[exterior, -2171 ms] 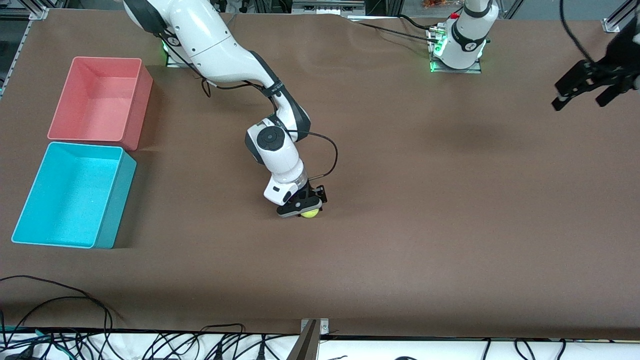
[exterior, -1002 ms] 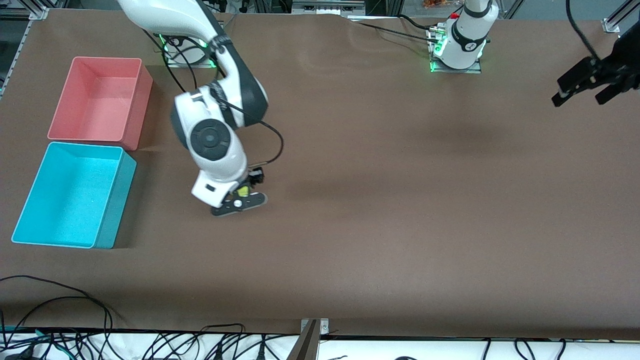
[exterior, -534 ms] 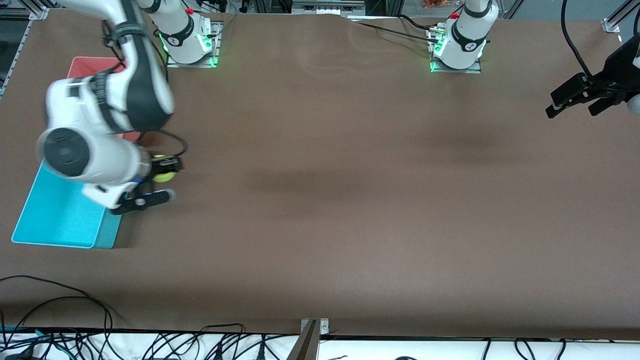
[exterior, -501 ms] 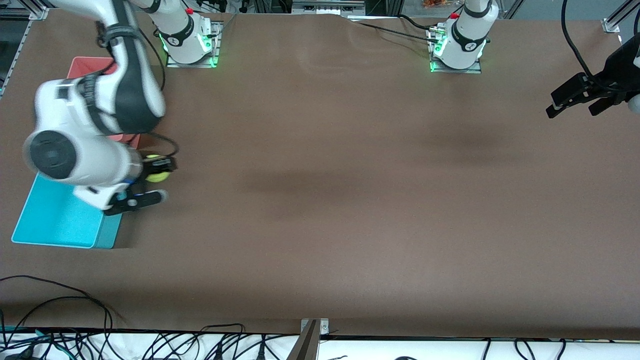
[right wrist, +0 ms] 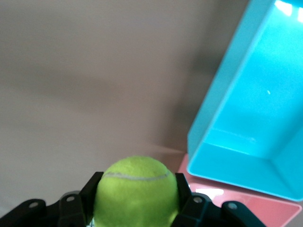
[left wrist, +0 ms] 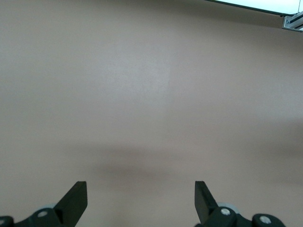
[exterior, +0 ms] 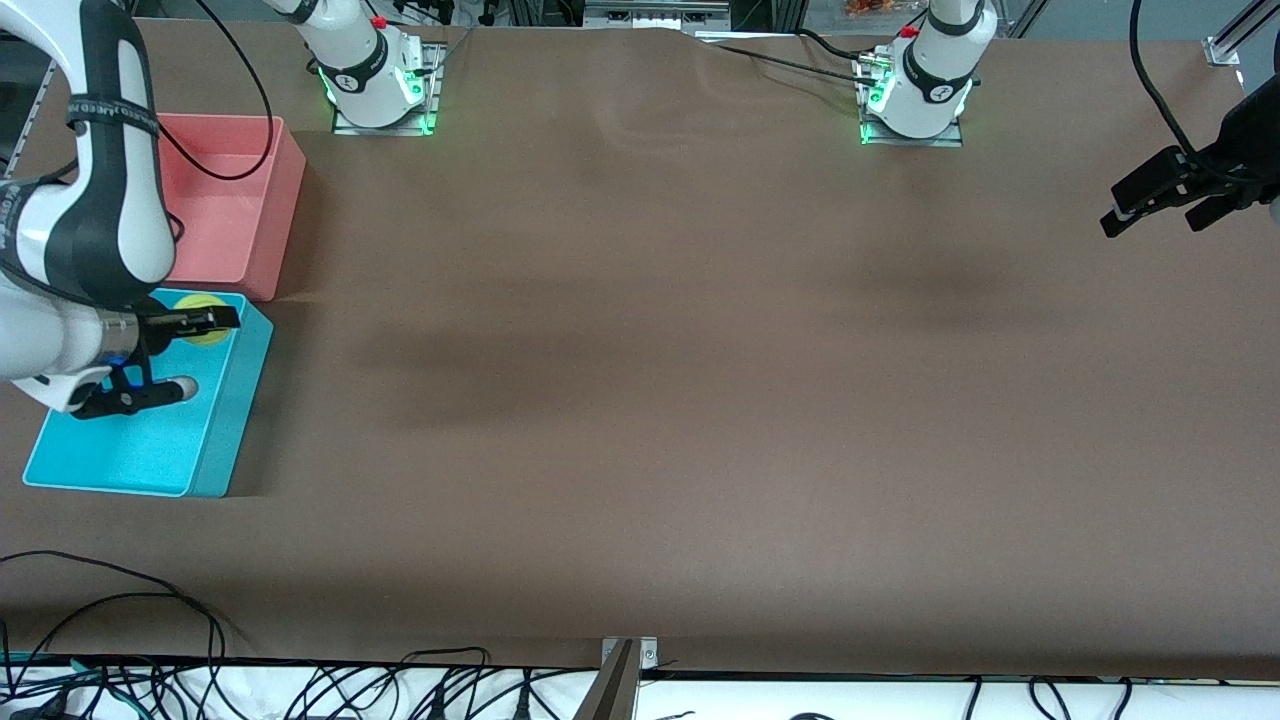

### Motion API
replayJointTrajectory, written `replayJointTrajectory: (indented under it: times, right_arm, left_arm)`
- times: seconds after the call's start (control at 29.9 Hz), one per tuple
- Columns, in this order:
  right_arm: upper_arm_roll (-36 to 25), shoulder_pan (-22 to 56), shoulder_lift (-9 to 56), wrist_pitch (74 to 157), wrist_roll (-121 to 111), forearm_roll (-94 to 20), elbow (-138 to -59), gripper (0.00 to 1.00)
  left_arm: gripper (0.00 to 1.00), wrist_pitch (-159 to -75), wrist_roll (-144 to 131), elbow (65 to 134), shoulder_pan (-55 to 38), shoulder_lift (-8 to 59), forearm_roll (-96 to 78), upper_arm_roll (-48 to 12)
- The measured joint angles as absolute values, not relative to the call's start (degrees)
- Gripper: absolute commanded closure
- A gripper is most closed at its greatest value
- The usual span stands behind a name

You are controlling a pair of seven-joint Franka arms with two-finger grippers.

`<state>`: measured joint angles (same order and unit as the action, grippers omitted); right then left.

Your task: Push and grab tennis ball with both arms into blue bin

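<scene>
Right tool point(exterior: 170, 350) clamped on tennis ball point(exterior: 199, 304), hanging over blue bin point(exterior: 215, 440), so I judge release drops it inside; left tool point(exterior: 1165, 205) spread wide, waiting over bare bench point(exterior: 700, 400) at left arm's end

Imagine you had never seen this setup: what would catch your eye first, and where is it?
First comes the yellow-green tennis ball, gripped in the right end effector over the blue bin at the right arm's end of the table. A pink bin sits just beside the blue one, farther from the front camera. The left end effector waits open over bare table at the left arm's end.
</scene>
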<state>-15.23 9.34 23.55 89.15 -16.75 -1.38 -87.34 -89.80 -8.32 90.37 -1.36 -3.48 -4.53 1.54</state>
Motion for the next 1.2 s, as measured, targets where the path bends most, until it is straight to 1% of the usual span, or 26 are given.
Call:
replayJointTrajectory:
  times: [0.1, 0.17, 0.3, 0.4, 0.47, 0.6, 0.7, 0.8, 1.04, 1.2]
  right_arm:
    - [-14.93, 8.66, 19.57, 93.74, -16.75, 0.21, -92.83, 0.81]
    - [-13.72, 6.74, 16.60, 97.56, -17.02, 1.21, -97.56, 0.81]
    - [-6.91, -2.70, 11.98, 105.28, -20.26, 2.51, -106.90, 0.81]
    - [-3.28, -8.93, 10.50, 112.05, -24.10, 3.32, -112.45, 0.81]
    - [-3.06, -10.88, 10.22, 117.26, -26.41, 3.59, -115.72, 0.81]
    - [-4.75, -12.29, 10.37, 128.67, -31.33, 3.77, -121.68, 0.81]
    - [-5.64, -12.54, 10.59, 135.61, -33.53, 3.77, -124.85, 0.81]
    - [-6.09, -12.54, 11.05, 139.41, -34.16, 3.77, -126.68, 0.81]
    - [-6.10, -12.48, 14.05, 142.93, -34.18, 3.30, -127.65, 0.81]
    - [-6.10, -12.50, 16.89, 144.39, -34.23, 1.29, -127.66, 0.78]
  left_arm:
    - [0.00, -89.81, -8.32, 90.37, -1.36, -3.48, -4.53, 1.55]
    - [0.00, -89.80, -8.32, 90.36, -1.35, -3.48, -4.53, 1.66]
    - [0.00, -89.80, -8.32, 90.36, -1.29, -3.48, -4.29, 2.03]
    - [0.00, -89.80, -8.24, 90.36, -1.27, -3.48, -2.41, 2.05]
    - [0.00, -89.75, -8.20, 90.36, -1.32, -3.48, -0.92, 1.87]
    - [0.00, -89.72, -8.18, 90.36, -1.43, -3.48, 0.93, 1.07]
    - [0.00, -89.68, -8.18, 90.36, -1.50, -3.48, 1.33, 0.56]
    - [0.00, -89.31, -8.18, 90.36, -1.55, -3.48, 1.36, 0.46]
    - [0.00, -87.51, -8.18, 90.36, -1.55, -3.47, 1.36, 0.46]
    - [0.00, -87.38, -8.18, 90.36, -1.55, -3.47, 1.36, 0.46]
